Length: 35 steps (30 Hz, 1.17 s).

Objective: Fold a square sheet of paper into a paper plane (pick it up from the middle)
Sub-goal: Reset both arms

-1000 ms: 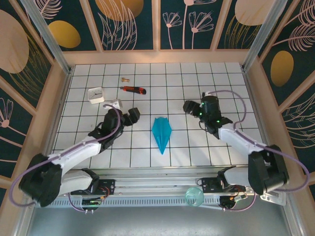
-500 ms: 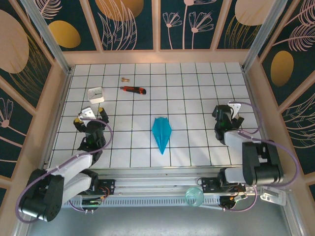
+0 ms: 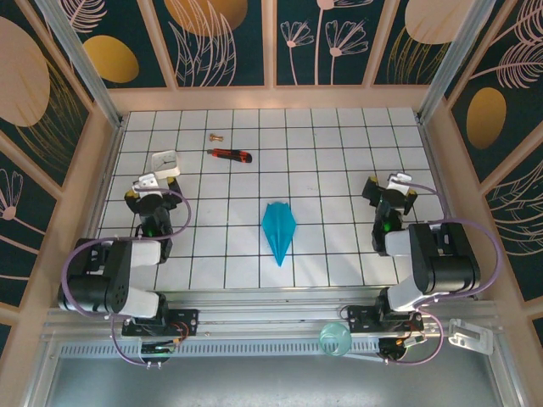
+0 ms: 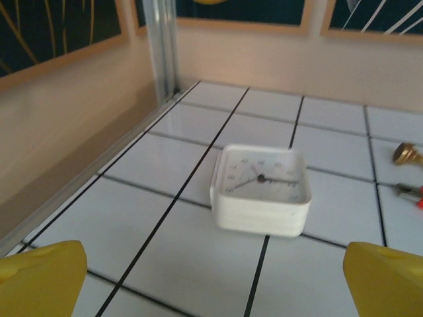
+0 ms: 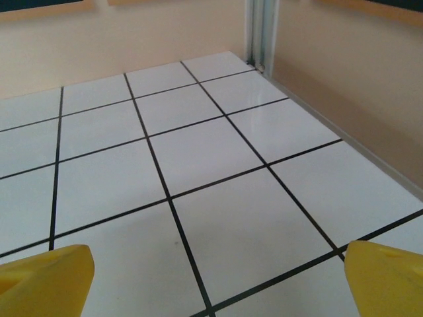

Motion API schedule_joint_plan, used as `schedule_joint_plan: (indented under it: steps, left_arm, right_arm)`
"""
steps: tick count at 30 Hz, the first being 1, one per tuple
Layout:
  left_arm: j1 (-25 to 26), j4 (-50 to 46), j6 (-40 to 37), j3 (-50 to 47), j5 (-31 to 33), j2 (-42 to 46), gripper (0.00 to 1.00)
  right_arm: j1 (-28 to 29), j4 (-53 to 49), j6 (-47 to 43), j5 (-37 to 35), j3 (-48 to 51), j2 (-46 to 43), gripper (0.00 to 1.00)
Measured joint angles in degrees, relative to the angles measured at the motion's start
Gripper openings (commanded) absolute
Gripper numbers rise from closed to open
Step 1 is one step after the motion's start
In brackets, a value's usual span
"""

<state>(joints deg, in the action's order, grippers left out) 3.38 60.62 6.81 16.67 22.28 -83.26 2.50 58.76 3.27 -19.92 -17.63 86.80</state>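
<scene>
White tiles with black grid lines cover the table (image 3: 322,144), which is boxed in by dark panels painted with gold leaves. On my top feed, the slim teal-blue paper plane (image 3: 278,232) lies flat near the middle of the grid. Its sharp point faces the arm bases and it is well apart from both arms.

The left gripper (image 3: 155,182) sits over the left side of the table with its jaws spread wide and nothing in them. On its wrist camera the left gripper (image 4: 211,284) shows a yellow fingertip in each lower corner. A small white square clock (image 4: 261,190) rests on the tiles ahead of them, untouched.

Farther back I can see a red-and-black utility knife (image 3: 230,154) and a small brass piece (image 3: 214,136).

The right gripper (image 3: 389,188) is near the right wall, released and empty. Through its wrist view the right gripper (image 5: 211,284) has bare tiles between its yellow pads (image 5: 46,274).
</scene>
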Motion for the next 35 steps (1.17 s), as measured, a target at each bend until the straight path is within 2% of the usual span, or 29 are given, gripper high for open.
schedule_joint_plan:
  steps: [3,11,35]
  left_arm:
    - [-1.0,6.7,-0.2,-2.8,-2.8,-3.2,0.99]
    - [-1.1,10.8,-0.6,-4.2,-5.4,-4.3,0.99]
    - [-1.1,13.3,-0.8,-4.8,-6.4,-4.3,0.99]
  right_arm:
    - [-0.6,4.5,0.0,3.2,2.3,0.0,0.97]
    - [-1.5,14.6,-0.4,8.1,5.6,1.7,0.97]
    - [-2.1,17.8,-0.2,8.5,6.7,2.5,0.99]
